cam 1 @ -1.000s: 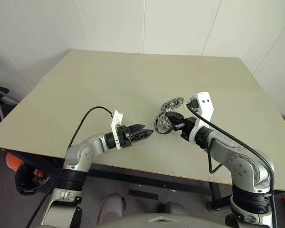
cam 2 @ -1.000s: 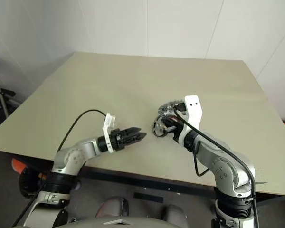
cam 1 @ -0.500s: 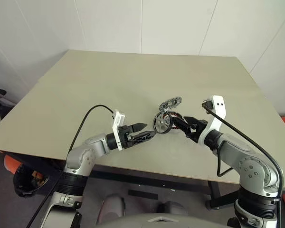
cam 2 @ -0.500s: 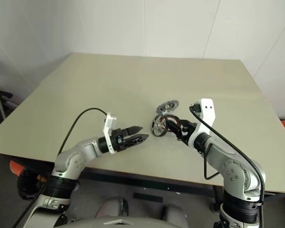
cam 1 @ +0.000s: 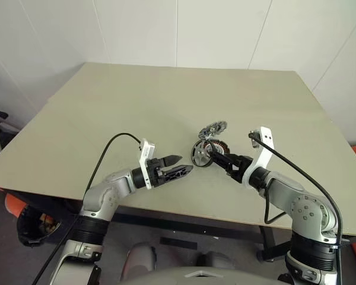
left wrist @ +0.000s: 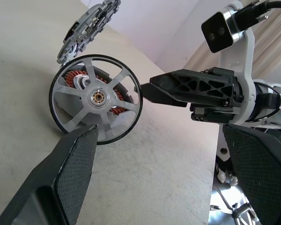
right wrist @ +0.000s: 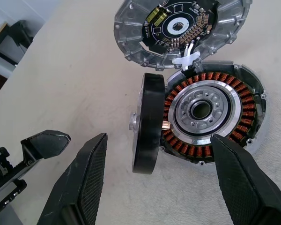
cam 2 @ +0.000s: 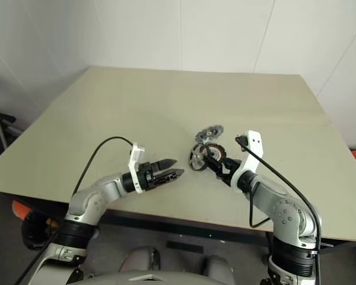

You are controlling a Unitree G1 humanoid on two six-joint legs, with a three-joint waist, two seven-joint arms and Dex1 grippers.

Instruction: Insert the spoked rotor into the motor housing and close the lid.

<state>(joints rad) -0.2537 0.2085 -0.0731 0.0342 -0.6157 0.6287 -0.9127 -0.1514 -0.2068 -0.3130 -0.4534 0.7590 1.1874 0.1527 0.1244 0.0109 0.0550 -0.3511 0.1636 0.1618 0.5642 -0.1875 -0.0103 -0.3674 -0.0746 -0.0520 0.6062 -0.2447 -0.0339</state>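
- You see the spoked rotor [right wrist: 147, 123] standing on its edge on the table [cam 1: 136, 107], its dark rim on the surface and one side leaning against the motor housing [right wrist: 210, 112]; it is not seated in the cup.
- Its silver spoked face with the centre hub faces your left gripper [cam 1: 177, 168], and through the spokes in the left wrist view you can make out the copper windings behind it.
- The motor housing lies flat on the table, open side up, with its ring of copper-brown windings and silver centre exposed, just beside the rotor on the right gripper's side.
- The lid [right wrist: 182, 28] stands swung open at the housing's far rim, joined there by a small hinge piece, its inner face with a dark circuit board turned up.
- This whole group sits toward the near edge of the table, right of its middle.
- Your right gripper [cam 1: 221, 158] has its jaws spread wide with nothing held; the fingers straddle the rotor and housing without touching either, one fingertip [left wrist: 147, 90] close to the rotor's rim.
- Your left gripper is also wide open and empty, pointing across at the rotor's spoked face from a short way off, near the table's front edge.
- A black cable [cam 1: 107, 154] loops from the left wrist over the table edge.
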